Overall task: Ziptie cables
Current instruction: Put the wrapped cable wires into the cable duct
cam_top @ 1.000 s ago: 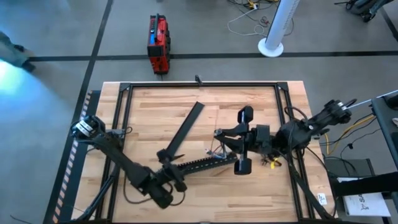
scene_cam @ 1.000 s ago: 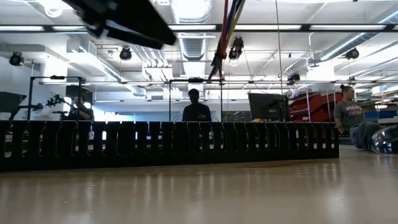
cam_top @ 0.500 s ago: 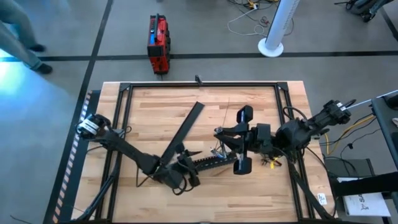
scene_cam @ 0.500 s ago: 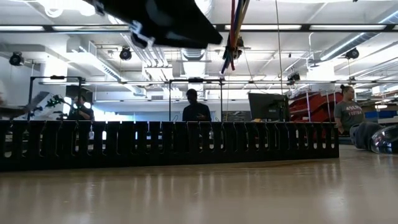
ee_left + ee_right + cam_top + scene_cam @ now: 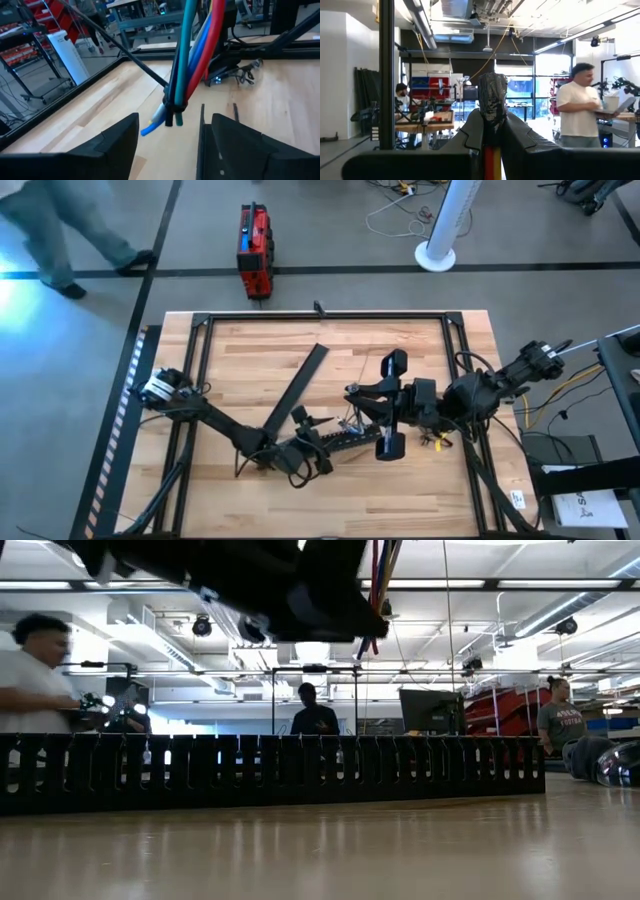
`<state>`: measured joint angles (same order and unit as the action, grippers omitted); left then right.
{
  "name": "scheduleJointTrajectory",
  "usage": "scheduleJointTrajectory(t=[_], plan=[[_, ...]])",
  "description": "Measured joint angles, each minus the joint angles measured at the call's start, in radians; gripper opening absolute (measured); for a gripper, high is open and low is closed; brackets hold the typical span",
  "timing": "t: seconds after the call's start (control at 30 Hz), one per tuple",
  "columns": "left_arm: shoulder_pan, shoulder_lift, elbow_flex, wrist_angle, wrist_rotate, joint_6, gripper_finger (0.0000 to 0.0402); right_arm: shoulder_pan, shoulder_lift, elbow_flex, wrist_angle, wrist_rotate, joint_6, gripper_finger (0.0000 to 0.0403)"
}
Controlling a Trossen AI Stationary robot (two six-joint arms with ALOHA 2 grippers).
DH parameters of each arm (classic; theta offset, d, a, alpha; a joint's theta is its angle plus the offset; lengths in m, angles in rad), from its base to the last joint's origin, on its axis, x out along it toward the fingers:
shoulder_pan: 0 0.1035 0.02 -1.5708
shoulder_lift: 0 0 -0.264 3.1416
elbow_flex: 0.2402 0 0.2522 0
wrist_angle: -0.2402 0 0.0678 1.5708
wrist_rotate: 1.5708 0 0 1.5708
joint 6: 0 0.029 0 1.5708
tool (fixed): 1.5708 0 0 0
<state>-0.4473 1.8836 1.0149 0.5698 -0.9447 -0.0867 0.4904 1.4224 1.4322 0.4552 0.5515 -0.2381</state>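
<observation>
Fingers of the right gripper (image 5: 492, 135) are pinched tight on the cables (image 5: 187, 65), a glossy round bundle hanging above the pale plank table (image 5: 250, 360), dark band near its tips. Left gripper (image 5: 167, 142) sits right beside those tips, blunt matte jaws spread, touching nothing. Flat slotted black bar (image 5: 270, 772) lies alongside.

1. Left arm stretches from the table's left edge toward the middle, elbow bent low over the front.
2. Left gripper (image 5: 167, 145) hangs with its fingers (image 5: 112, 142) spread apart.
3. Right arm reaches in from the right side.
4. Right gripper (image 5: 490, 132) is pinched closed, fingers (image 5: 472, 131) pointing left.
</observation>
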Motion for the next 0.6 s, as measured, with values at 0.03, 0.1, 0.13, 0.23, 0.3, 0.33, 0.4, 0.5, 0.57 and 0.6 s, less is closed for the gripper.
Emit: scheduleJointTrajectory(t=[0.03,0.1,0.13,0.23,0.3,0.33,0.4,0.5,0.57,0.6], plan=[[0.006,0.010,0.000,0.015,0.008,0.002,0.0236,0.000,0.001,0.000,-0.001,-0.001,-0.005,0.0021],[0.015,0.027,0.000,0.046,0.013,0.017,0.0237,0.000,0.003,0.000,-0.004,0.000,-0.007,0.0021],[0.016,0.032,0.000,0.068,0.013,0.027,0.0236,0.000,0.005,0.000,-0.003,0.000,-0.007,0.0021],[0.017,0.042,0.000,0.122,0.013,0.059,0.0231,0.000,0.008,0.000,-0.001,0.000,-0.008,0.0021],[0.017,0.042,0.000,0.142,0.014,0.077,0.0224,0.000,0.013,0.000,-0.001,0.000,-0.009,0.0021],[0.017,0.042,0.000,0.145,0.013,0.078,0.0221,0.000,0.014,0.000,-0.001,0.000,-0.009,0.0021],[0.019,0.042,0.000,0.142,0.010,0.078,0.0213,0.000,0.014,0.000,-0.003,0.000,-0.009,0.0021],[0.025,0.042,0.000,0.142,0.009,0.077,0.0198,0.000,0.014,0.000,0.000,0.000,-0.012,0.0021],[0.031,0.042,0.000,0.141,0.008,0.069,0.0185,0.000,0.014,0.000,-0.001,0.000,-0.011,0.0021],[0.034,0.043,0.000,0.141,0.007,0.067,0.0178,0.000,0.014,0.000,-0.001,-0.001,-0.011,0.0021]])
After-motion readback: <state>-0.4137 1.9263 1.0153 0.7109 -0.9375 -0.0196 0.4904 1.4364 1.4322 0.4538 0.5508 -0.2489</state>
